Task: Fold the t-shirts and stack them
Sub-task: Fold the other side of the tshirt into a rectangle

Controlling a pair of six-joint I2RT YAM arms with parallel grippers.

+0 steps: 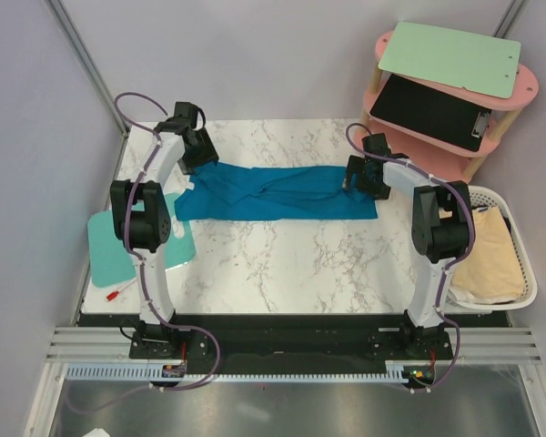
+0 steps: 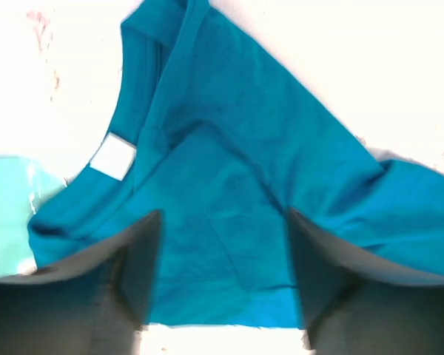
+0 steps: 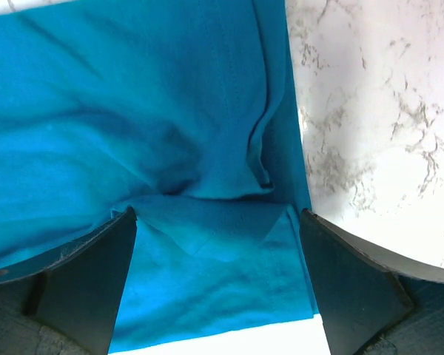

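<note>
A deep teal-blue t-shirt [image 1: 275, 194] lies folded into a long strip across the far middle of the marble table [image 1: 282, 264]. My left gripper [image 1: 198, 155] hovers open over its collar end [image 2: 229, 185], where a white label [image 2: 113, 157] shows. My right gripper [image 1: 357, 177] hangs open over the hem end [image 3: 207, 244]; the cloth lies flat between its fingers [image 3: 355, 288], not pinched. Cream-yellow t-shirts [image 1: 488, 259] sit in the white basket [image 1: 526, 273] at the right.
A mint-green board [image 1: 118, 244] lies at the table's left edge by the left arm, with a small red-tipped item [image 1: 120, 291] near it. A pink shelf [image 1: 455, 100] with a green clipboard [image 1: 450, 56] and a black clipboard stands at the back right.
</note>
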